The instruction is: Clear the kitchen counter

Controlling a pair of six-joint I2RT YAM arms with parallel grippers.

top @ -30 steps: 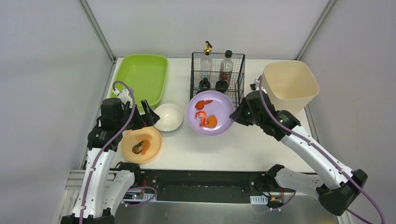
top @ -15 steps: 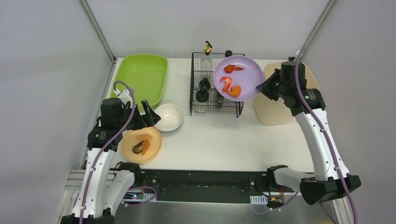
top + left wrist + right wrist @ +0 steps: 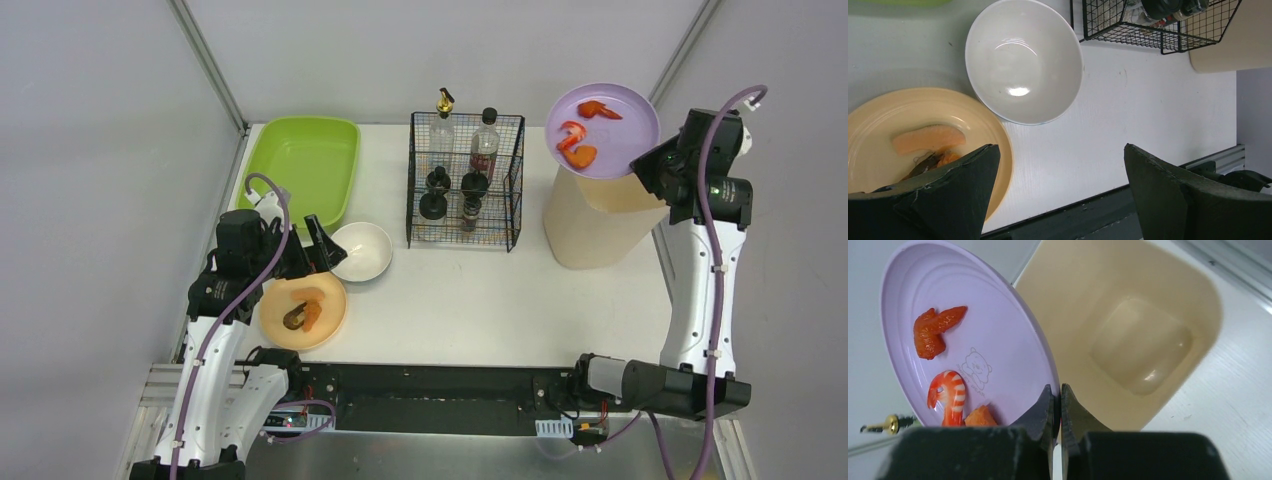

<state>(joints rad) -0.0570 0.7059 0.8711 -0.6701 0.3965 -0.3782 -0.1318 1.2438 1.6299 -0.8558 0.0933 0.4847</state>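
Observation:
My right gripper (image 3: 648, 160) is shut on the rim of a purple plate (image 3: 603, 129) and holds it high over the beige bin (image 3: 590, 222) at the back right of the kitchen counter (image 3: 480, 300). The plate (image 3: 968, 345) carries a shrimp (image 3: 949, 392) and orange food pieces. The bin's inside (image 3: 1138, 340) looks bare. My left gripper (image 3: 1058, 195) is open, above the counter between an orange plate (image 3: 908, 145) with food scraps and a white bowl (image 3: 1024, 60). In the top view they lie at the front left: orange plate (image 3: 304, 311), bowl (image 3: 361, 251), gripper (image 3: 322, 250).
A green tray (image 3: 303, 168) stands at the back left. A black wire basket (image 3: 466, 182) with several bottles stands at the back middle. The counter's black-and-metal rail (image 3: 430, 385) runs along the front edge.
My right arm has lifted the purple plate from the counter's middle up and to the back right, over the bin. The left arm has not moved.

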